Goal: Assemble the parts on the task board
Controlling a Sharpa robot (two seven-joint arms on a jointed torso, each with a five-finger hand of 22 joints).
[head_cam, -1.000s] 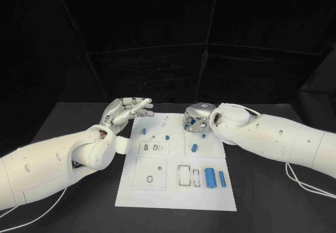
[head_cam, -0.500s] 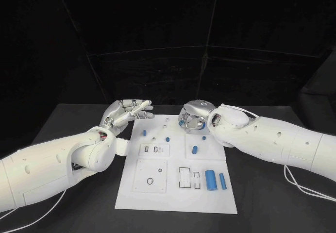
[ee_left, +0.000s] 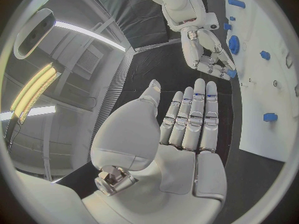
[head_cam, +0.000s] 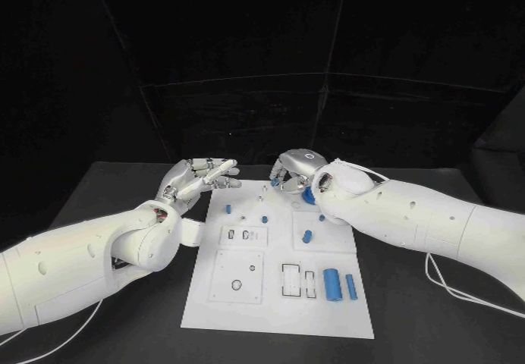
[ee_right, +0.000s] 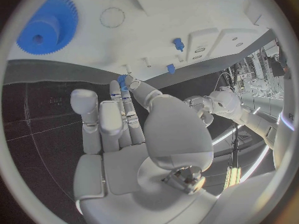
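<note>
White board: the task board (head_cam: 279,303) lies flat on the black table (head_cam: 99,189), between the two arms and below both hands.
Right hand: the right hand (head_cam: 293,176) hovers over the board's far edge, its fingers curled downward; a small blue part (ee_right: 122,80) sits pinched at its fingertips, also visible from the left wrist as a blue piece (ee_left: 231,73) at the fingertip ends.
Left hand: the left hand (head_cam: 200,178) is raised just off the board's far corner on its own side, fingers extended and slightly apart, palm bare, holding nothing; from the left wrist its fingers (ee_left: 193,117) lie straight side by side.
Gear: a blue toothed gear (ee_right: 47,25) lies on the board just beneath the right hand, partly hidden by that hand in the head view.
Small pegs: a blue peg (head_cam: 227,207) and another blue peg (head_cam: 264,219) stand on the board between the two hands, nearer the robot than either.
Cylinders: a thick blue cylinder (head_cam: 331,287) and a slimmer blue cylinder (head_cam: 351,287) lie side by side well back from the right hand, toward the robot.
Oblong part: a blue oblong piece (head_cam: 307,236) lies between the right hand and those cylinders.
</note>
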